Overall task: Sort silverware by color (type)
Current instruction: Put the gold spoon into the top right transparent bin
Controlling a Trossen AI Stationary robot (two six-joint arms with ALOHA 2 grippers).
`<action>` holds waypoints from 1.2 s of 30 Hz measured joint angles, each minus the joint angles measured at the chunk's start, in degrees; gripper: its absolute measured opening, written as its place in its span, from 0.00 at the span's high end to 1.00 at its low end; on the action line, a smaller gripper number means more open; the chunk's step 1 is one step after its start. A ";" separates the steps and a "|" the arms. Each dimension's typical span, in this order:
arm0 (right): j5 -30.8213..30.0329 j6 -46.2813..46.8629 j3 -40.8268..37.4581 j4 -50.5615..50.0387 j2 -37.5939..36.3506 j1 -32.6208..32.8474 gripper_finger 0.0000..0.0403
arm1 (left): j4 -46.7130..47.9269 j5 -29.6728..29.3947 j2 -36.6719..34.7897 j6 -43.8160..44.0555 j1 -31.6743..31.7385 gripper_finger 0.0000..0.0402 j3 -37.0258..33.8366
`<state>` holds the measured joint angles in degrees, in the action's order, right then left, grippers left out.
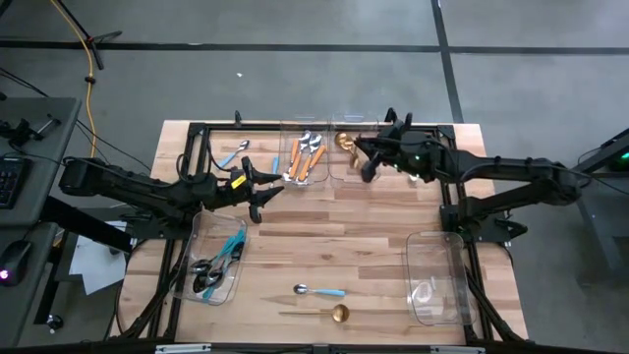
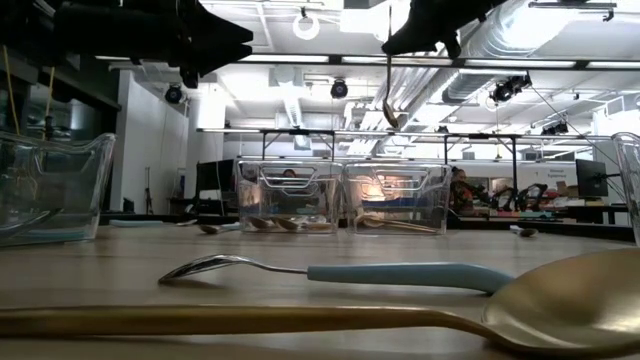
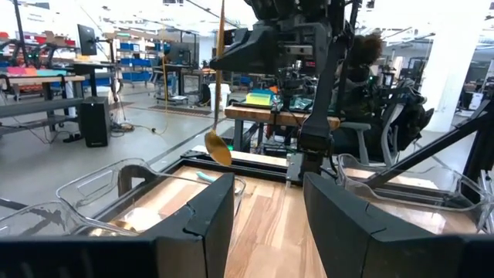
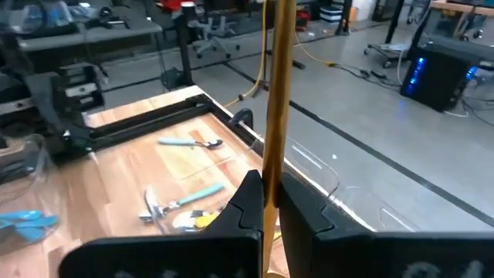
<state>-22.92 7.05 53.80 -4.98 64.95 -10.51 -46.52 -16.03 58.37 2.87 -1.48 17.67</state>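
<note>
Right gripper [image 1: 360, 149] clenched on a gold spoon [image 2: 389, 90], dangling it bowl-down over the clear bin [image 2: 396, 197] at the table's [image 1: 383, 236] far edge, while left gripper [image 1: 267, 187] hangs released w/ nothing in it, nr the far-left bin [image 1: 305, 157] of orange-handled spoons.

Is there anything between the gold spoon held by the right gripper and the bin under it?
Nothing visible blocks it. The right gripper is shut on the gold spoon, which hangs bowl-down in the air above the clear bin at the table's far edge. Only open air shows below the spoon. The left gripper hovers apart, open.
</note>
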 joint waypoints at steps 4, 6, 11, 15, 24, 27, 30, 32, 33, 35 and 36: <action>0.04 0.71 0.61 -0.45 0.93 -1.35 0.99 | 0.07 0.00 0.00 0.04 0.00 0.64 0.00; 0.19 1.07 0.61 -1.33 1.13 -1.93 0.99 | 0.21 0.00 0.00 0.02 0.00 0.64 0.00; 0.44 2.01 0.61 -4.20 1.11 -3.45 0.99 | 0.22 0.00 0.00 0.00 0.00 0.64 0.00; 0.72 3.53 0.65 -6.53 2.44 -6.22 0.99 | 0.24 -0.02 0.00 0.00 0.00 0.64 0.00; 5.66 4.72 0.63 -8.00 11.34 -14.61 0.99 | -0.02 -0.07 0.00 -1.07 0.02 0.64 0.00; 9.35 4.64 0.63 -5.92 15.18 -16.92 0.99 | -0.02 -0.07 0.00 -1.17 0.02 0.64 0.00; 12.41 4.55 0.79 -4.22 18.91 -18.23 0.99 | -0.07 -0.07 0.00 -1.23 0.04 0.64 0.00; 12.76 4.46 2.25 -5.55 21.78 -18.74 0.99 | -0.04 -0.09 0.00 -1.67 0.04 0.64 0.00; 12.87 4.17 3.26 -6.67 23.16 -18.90 0.99 | -0.06 -0.09 0.00 -1.96 0.04 0.64 0.00; 13.15 3.15 5.66 -8.75 25.86 -19.11 0.99 | -0.04 -0.10 0.02 -2.03 0.07 0.64 0.00; 13.48 2.96 6.97 -9.87 27.23 -19.18 0.99 | -0.06 -0.14 0.01 -2.03 0.07 0.64 0.00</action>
<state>-9.43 10.01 60.77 -14.85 92.18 -29.69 -46.58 -16.17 58.38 0.84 -1.41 17.67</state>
